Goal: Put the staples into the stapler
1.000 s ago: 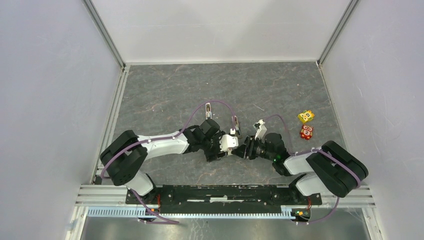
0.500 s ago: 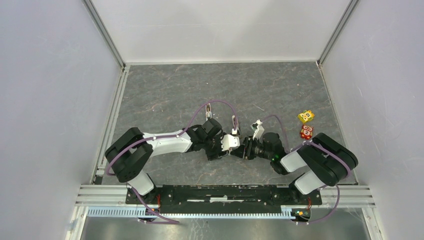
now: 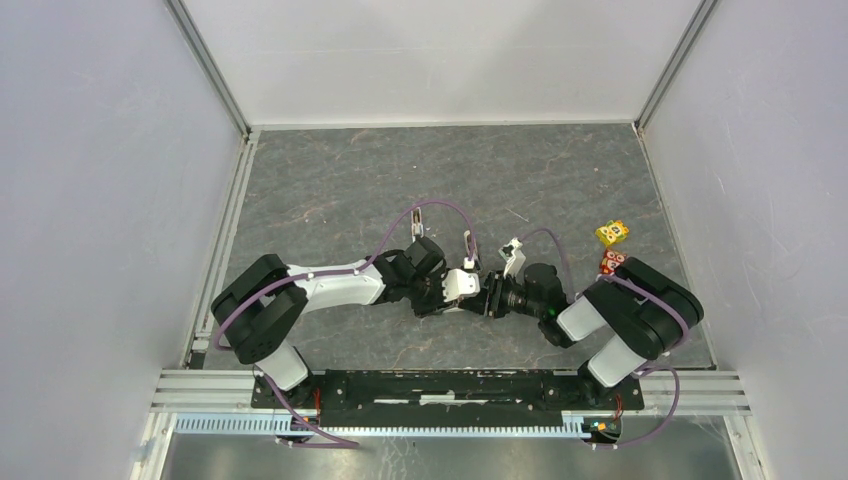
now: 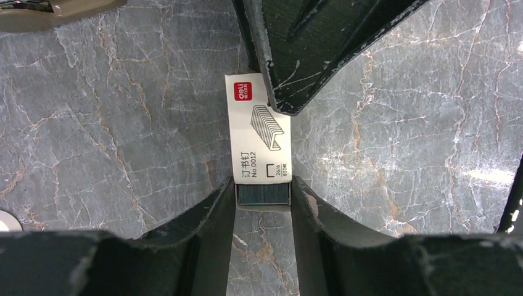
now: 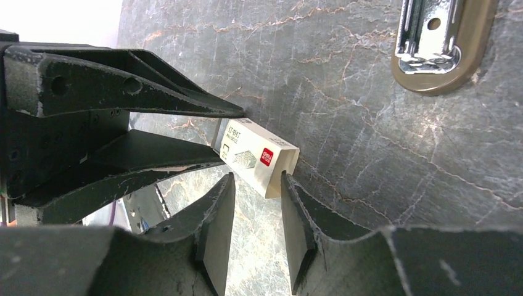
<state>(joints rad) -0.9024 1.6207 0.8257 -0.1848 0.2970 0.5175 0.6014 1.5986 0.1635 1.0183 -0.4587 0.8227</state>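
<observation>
The staples' box [image 4: 259, 132] is small and white with a red mark and hangs just above the grey table. Dark staples [image 4: 262, 192] show in its near end. My left gripper [image 4: 262, 188] is shut on that end, its fingers pressed against both sides. In the right wrist view the box [image 5: 259, 159] pokes between the tips of my right gripper [image 5: 254, 182]. One of its fingers [image 5: 290, 191] touches the box, and a gap shows at the other. The beige and chrome stapler [image 5: 441, 49] lies on the table beyond, with a corner of the stapler [image 4: 55, 9] in the left wrist view.
A yellow cube [image 3: 612, 232] and a red cube [image 3: 606, 262] sit at the right, close to the right arm's elbow. Both grippers meet tip to tip near the table's middle [image 3: 478, 295]. White walls enclose the table on three sides.
The right arm has folded in but its gripper has barely moved. Both pairs of jaws have narrowed around the box.
</observation>
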